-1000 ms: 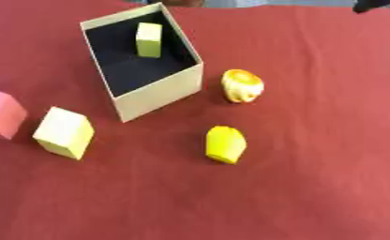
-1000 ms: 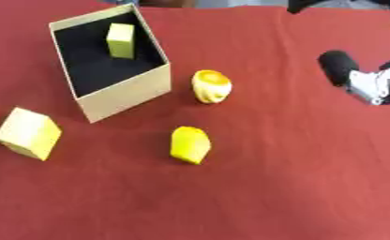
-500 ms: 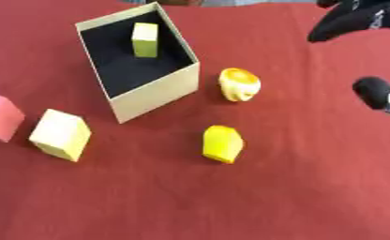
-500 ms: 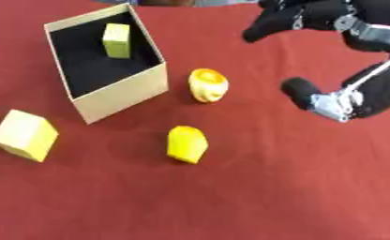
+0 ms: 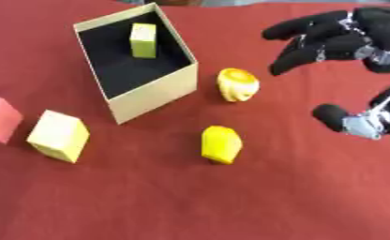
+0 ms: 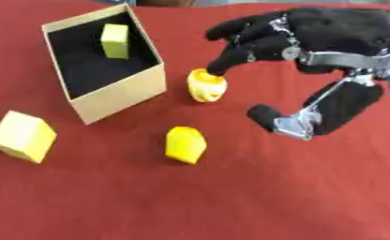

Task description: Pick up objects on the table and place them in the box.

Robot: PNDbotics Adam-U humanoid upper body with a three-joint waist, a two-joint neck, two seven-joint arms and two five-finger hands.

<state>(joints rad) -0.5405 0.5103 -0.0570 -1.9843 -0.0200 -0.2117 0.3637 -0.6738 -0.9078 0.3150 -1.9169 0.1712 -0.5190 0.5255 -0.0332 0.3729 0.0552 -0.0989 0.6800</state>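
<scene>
**Right hand spread open above the round yellow object, nothing held**

My right hand [image 6: 313, 35] comes in from the upper right, fingers [image 5: 301, 29] long and spread, thumb [image 6: 268, 115] hanging well below them with a wide gap between. It holds nothing. In the right eye view my fingertips overlap the top of the round yellow object [image 5: 237, 85]; in the left eye view they sit clear of it to the right, so I can't tell if there is contact, and it looks like hovering. My left hand doesn't show in either view.

The round yellow object sits on the red table [image 5: 190, 206], just beside the right front corner of the box [image 5: 153, 96], with a narrow strip of cloth between them. The box is open, tan walls, black inside, turned askew. A yellow-green block [image 5: 143, 40] stands upright inside, near the far wall.

A yellow lump [image 5: 221, 144] lies in front of the round object, apart from it and from the box. A pale yellow cube [image 5: 59, 136] sits off the box's left front corner, not touching it. A pink block [image 5: 0, 118] is just left of the cube, cut by the left edge of the view.

Open room: wide bare cloth along the near side and to the right, under my thumb. Tight spot is between the box wall and the round object.
</scene>
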